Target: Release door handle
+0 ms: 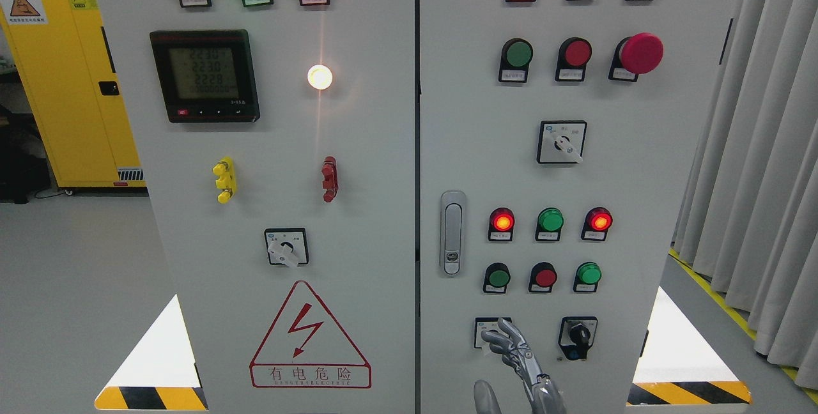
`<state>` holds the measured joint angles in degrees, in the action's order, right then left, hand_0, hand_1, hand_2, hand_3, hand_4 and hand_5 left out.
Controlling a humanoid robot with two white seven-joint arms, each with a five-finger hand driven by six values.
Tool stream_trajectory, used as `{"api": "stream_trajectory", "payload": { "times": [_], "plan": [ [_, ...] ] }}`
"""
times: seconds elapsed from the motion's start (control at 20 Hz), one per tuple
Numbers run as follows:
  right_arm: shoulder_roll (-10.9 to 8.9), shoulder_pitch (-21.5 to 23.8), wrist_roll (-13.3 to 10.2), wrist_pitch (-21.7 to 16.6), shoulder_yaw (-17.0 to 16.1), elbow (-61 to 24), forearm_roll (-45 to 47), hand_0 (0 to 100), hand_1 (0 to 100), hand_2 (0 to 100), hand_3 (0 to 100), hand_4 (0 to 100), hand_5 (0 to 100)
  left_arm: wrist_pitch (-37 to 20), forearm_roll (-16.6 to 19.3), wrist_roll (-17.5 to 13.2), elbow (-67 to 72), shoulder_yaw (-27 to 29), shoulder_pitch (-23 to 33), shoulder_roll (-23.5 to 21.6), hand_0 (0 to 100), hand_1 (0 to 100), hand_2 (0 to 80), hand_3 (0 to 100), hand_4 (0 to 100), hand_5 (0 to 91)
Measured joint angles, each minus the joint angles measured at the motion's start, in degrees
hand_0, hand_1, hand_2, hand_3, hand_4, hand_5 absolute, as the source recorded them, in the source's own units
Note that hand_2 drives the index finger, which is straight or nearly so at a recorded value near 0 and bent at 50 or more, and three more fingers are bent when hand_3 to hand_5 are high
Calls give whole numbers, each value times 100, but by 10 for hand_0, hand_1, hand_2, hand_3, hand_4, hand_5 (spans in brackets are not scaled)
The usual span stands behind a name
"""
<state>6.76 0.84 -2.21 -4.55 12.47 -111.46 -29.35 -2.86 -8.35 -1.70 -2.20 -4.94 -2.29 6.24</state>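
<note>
The grey door handle (pixel 451 232) sits upright in its recess at the left edge of the cabinet's right door (pixel 639 209), flush and closed. My right hand (pixel 508 347) rises from the bottom edge, well below the handle and slightly to its right, not touching it. Its metal fingers (pixel 511 337) are stretched out and relaxed, holding nothing, and they lie over a small square switch plate (pixel 480 329). The thumb (pixel 486 396) stands apart at the lower left. My left arm does not show.
The right door carries lamps, push buttons, a red mushroom button (pixel 641 53) and a black selector (pixel 579 337) beside my hand. The left door (pixel 287 209) has a meter and a warning triangle. A yellow cabinet (pixel 64 82) stands far left, curtains (pixel 760 145) right.
</note>
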Motion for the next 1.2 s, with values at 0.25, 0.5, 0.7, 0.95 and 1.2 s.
{"api": "stream_trajectory", "payload": {
  "times": [0.25,0.5,0.7,0.95,1.2],
  "plan": [
    [17,-121,-232,15,58,20,-1368,514,434,23,1000,1000,1000,-2,0,0,0,1,0,0,120,556,0,0,0,0],
    [31,-391,-423,145,150,156,-2531,535,395,26,1000,1000,1000,-5,0,0,0,1,0,0,120,556,0,0,0,0],
    [38,-606,-578,424,246,304,-3312,553,388,24,1000,1000,1000,-7,0,0,0,1,0,0,120,556,0,0,0,0],
    [44,-906,-770,597,355,522,-4042,576,371,14,1000,1000,1000,-9,0,0,0,1,0,0,120,556,0,0,0,0],
    [49,-1120,-817,809,482,718,-4587,597,363,5,1000,1000,1000,-10,0,0,0,0,0,0,120,556,0,0,0,0]
  ]
}}
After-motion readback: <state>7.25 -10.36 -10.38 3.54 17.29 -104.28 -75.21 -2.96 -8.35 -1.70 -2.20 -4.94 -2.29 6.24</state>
